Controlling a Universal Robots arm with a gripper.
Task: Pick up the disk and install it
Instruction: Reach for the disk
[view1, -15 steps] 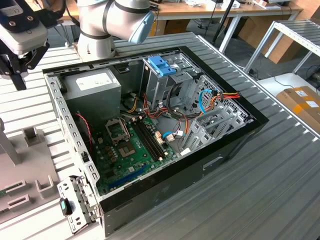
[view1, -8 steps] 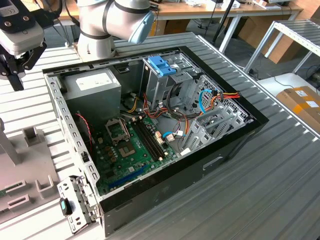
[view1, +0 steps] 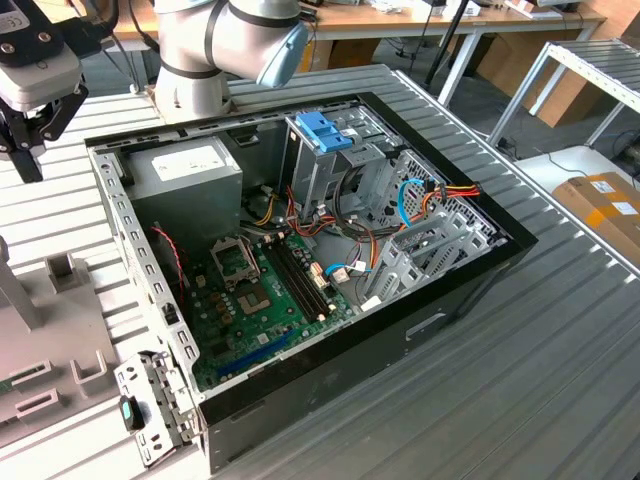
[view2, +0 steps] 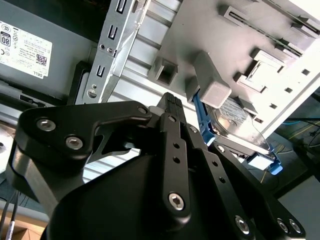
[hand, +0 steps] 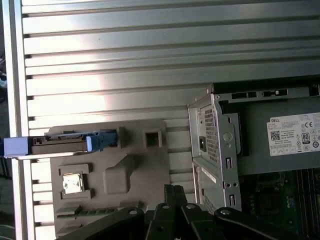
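The disk (hand: 60, 142) stands on edge in a slot of a grey fixture block (hand: 130, 175), its light-blue carrier frame showing at both ends. In the second wrist view the disk (view2: 240, 122) shows its grey metal face with blue edging beside a grey post. My gripper (view1: 27, 160) hangs above the table at the exterior view's far left, over the fixture and beside the open computer case (view1: 350, 365). Its black fingers (hand: 172, 192) look pressed together with nothing between them, and they are well apart from the disk.
The case lies open with motherboard, power supply (view1: 185, 170) and cables exposed. A metal drive cage with a blue latch (view1: 325, 130) stands at its back. A loose metal bracket (view1: 150, 400) lies by the case's front corner. The ribbed table (view1: 520, 400) stretches to the exterior view's right.
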